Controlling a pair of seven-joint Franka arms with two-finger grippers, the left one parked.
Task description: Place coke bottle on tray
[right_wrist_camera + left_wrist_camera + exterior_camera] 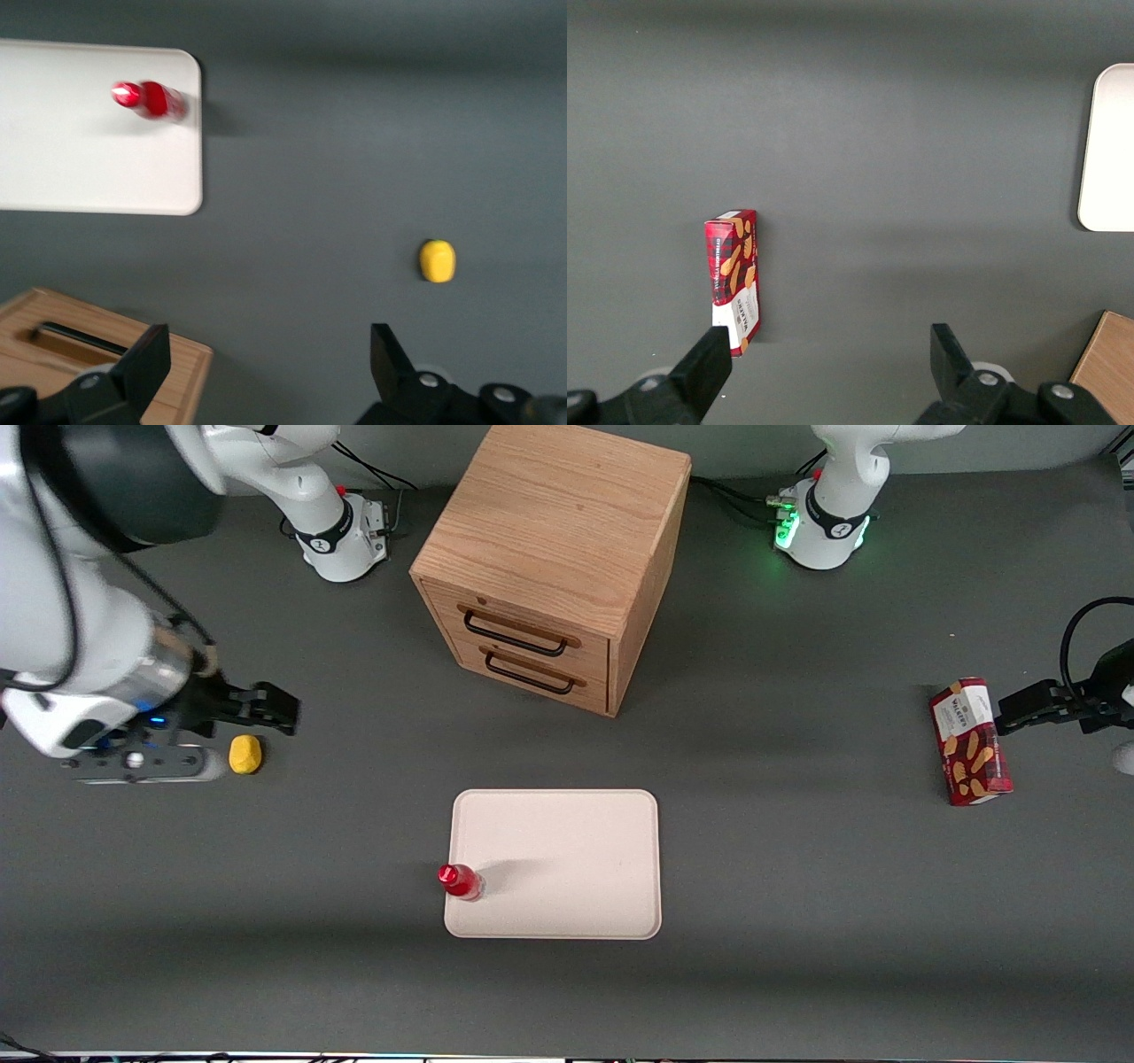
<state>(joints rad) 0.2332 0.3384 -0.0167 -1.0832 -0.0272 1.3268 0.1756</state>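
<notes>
The small red coke bottle (pixel 461 881) stands upright on the pale cream-pink tray (pixel 567 850), at the tray corner nearest the front camera toward the working arm's end. The right wrist view shows the same bottle (pixel 149 99) near a corner of the tray (pixel 89 150). My gripper (pixel 270 710) hangs open and empty above the bare table at the working arm's end, well away from the tray and high above and to one side of the yellow lump (pixel 245 755). Its two dark fingers (pixel 146 359) stand wide apart with only grey table between them.
A wooden drawer cabinet (pixel 554 558) with two drawers stands farther from the camera than the tray. A red snack box (pixel 970 741) lies toward the parked arm's end. The yellow lump (pixel 437 261) lies on the table far below my gripper.
</notes>
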